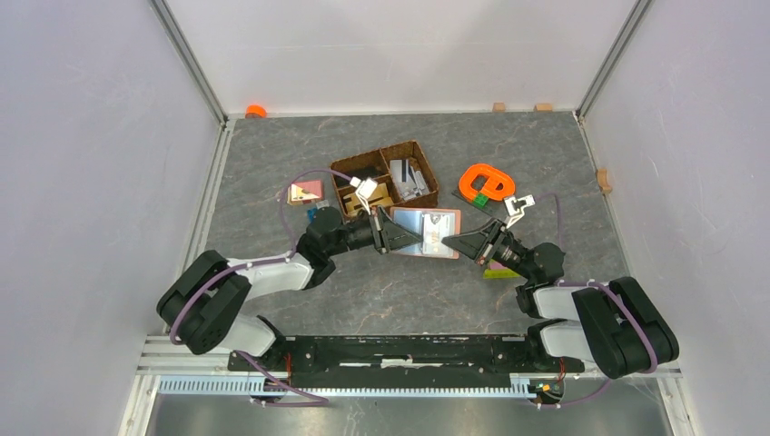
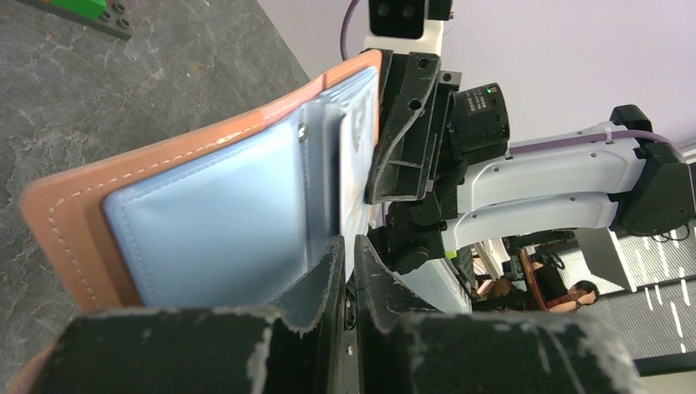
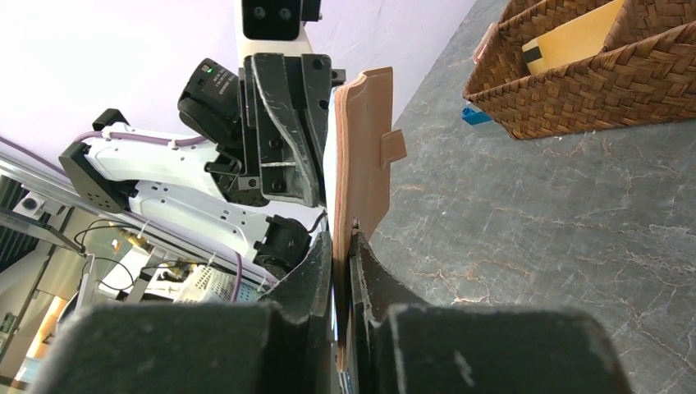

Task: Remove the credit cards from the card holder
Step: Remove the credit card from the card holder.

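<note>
The card holder hangs opened flat above the table between both grippers, its pale shiny sleeves facing up. In the left wrist view its reddish-brown leather frames a bluish sleeve, and a pale credit card stands beside the middle fold. My left gripper has its jaws almost together on that card's near edge. My right gripper is shut on the holder's brown flap, right by its strap tab. From above, the left gripper and the right gripper face each other.
A dark woven divided basket with cards and blocks stands behind the holder. An orange loop-shaped piece lies at the right, and a pink-and-tan flat piece at the left. A small blue block sits beside the basket.
</note>
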### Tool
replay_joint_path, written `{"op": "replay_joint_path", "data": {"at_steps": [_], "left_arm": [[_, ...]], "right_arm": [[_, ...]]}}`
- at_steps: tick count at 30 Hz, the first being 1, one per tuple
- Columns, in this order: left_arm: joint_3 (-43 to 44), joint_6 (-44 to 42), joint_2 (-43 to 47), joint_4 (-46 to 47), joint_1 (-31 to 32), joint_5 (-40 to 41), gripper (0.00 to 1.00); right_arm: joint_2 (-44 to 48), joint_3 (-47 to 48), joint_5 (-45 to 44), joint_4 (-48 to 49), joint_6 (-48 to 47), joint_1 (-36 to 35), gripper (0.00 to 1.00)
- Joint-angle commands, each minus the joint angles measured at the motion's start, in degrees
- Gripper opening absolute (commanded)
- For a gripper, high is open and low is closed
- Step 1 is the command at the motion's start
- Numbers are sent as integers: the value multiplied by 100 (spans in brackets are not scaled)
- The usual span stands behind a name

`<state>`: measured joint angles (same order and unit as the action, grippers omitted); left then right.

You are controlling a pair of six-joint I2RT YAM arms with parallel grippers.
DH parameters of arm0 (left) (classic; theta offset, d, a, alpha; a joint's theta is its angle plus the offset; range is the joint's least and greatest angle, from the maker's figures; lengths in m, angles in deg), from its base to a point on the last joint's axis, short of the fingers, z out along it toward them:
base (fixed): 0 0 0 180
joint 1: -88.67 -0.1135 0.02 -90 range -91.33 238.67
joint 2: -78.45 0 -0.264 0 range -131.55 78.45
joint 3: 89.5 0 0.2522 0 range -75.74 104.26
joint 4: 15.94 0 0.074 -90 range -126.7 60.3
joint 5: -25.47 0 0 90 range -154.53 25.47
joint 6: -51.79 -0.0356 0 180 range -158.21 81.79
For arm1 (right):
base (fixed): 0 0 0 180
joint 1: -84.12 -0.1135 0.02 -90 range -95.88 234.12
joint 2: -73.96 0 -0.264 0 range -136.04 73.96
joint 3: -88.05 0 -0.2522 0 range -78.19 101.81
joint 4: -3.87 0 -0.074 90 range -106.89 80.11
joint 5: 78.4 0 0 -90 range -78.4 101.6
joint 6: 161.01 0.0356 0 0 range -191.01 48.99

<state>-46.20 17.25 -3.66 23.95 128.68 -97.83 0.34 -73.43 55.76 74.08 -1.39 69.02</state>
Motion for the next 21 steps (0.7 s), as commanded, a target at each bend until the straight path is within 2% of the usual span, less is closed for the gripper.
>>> {"op": "replay_joint_path", "data": {"at_steps": [1,7,15,21], "left_arm": [[91,-345,381,-71,33,156,14],[8,-431,596,-31,42,201,16],[123,-350,329,137,129,-14,30],[238,-251,173,152,156,-159,32]], "right_arm": [[-16,-10,66,1018,25,17,8],[4,-14,58,999,12,15,8],[-23,-1,57,999,9,7,11],[-51,-5,66,1054,41,6,11]]}}
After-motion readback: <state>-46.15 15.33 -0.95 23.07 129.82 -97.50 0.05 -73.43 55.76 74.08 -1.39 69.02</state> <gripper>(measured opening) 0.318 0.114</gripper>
